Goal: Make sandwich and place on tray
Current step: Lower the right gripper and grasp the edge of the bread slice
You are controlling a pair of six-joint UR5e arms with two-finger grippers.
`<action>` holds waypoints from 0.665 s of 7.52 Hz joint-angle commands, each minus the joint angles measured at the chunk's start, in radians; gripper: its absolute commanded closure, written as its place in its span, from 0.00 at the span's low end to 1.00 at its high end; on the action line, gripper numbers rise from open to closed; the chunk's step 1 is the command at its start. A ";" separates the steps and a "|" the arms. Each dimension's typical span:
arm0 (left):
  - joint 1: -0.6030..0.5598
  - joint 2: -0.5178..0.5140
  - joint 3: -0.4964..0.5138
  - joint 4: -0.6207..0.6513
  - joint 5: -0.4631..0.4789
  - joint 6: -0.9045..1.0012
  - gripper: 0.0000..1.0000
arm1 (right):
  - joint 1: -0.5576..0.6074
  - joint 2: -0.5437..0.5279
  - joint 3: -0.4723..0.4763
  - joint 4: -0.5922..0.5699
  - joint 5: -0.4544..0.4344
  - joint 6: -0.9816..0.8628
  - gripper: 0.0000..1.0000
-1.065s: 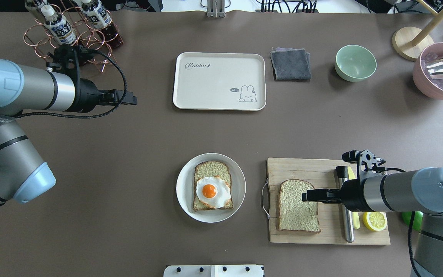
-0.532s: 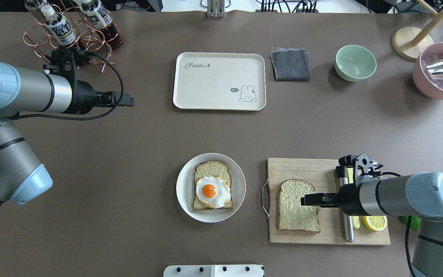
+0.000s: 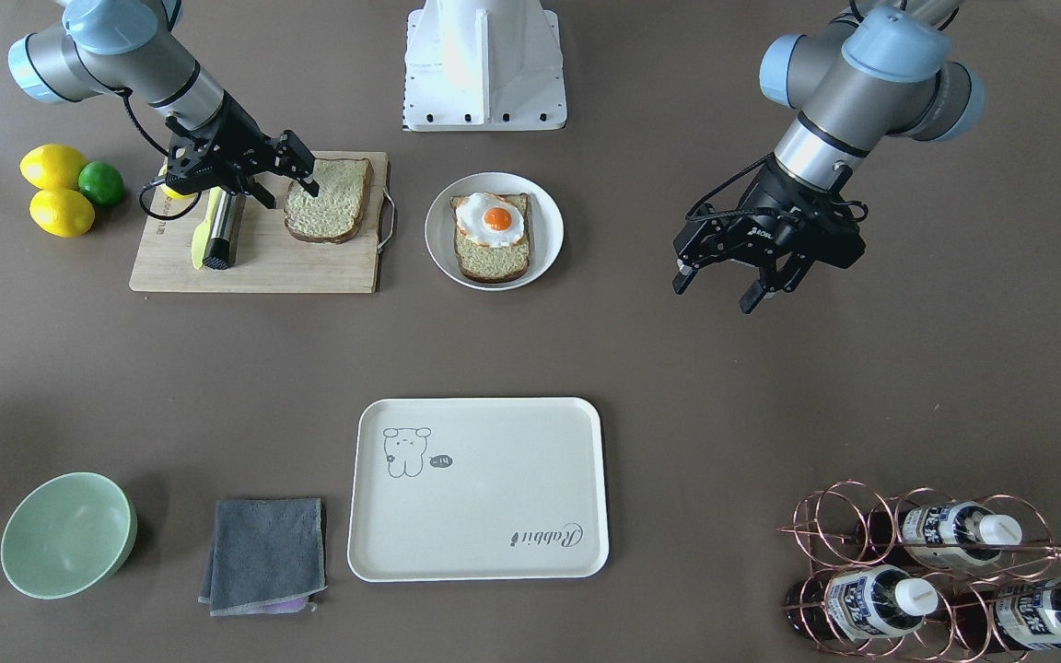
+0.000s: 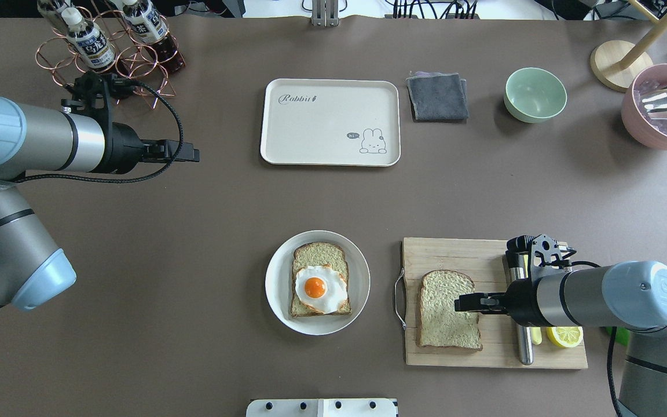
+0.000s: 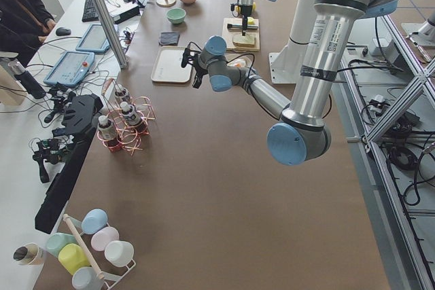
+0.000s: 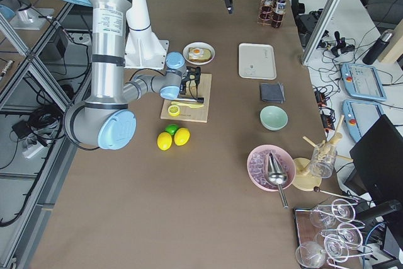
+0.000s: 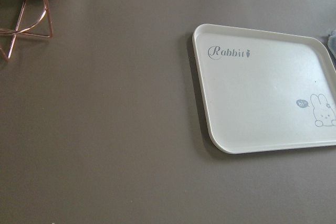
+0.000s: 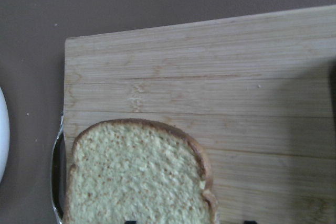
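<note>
One bread slice (image 4: 321, 255) with a fried egg (image 4: 317, 288) on top lies on a round white plate (image 4: 278, 284). A second bread slice (image 4: 448, 313) lies bare on the wooden cutting board (image 4: 484, 255); it also shows in the right wrist view (image 8: 136, 177). My right gripper (image 4: 464, 302) is open and hovers over this slice's right edge (image 3: 289, 189). The cream tray (image 4: 330, 122) sits empty at the table's far middle (image 7: 262, 93). My left gripper (image 4: 191, 153) (image 3: 715, 293) is open and empty above bare table, left of the tray.
A yellow knife (image 4: 523, 341), a metal cylinder and a lemon half (image 4: 565, 335) lie on the board under my right arm. Two lemons and a lime (image 3: 100, 181) sit beside it. A grey cloth (image 4: 438, 96), green bowl (image 4: 535, 94), pink bowl (image 4: 660, 107) and bottle rack (image 4: 107, 49) line the far side.
My right gripper has shifted a little toward the robot's side over the bread slice on the board. My left arm has drawn back slightly to the left.
</note>
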 commanded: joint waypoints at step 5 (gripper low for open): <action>0.000 -0.009 0.002 0.001 -0.003 0.005 0.04 | 0.014 0.004 0.003 0.009 0.002 0.003 1.00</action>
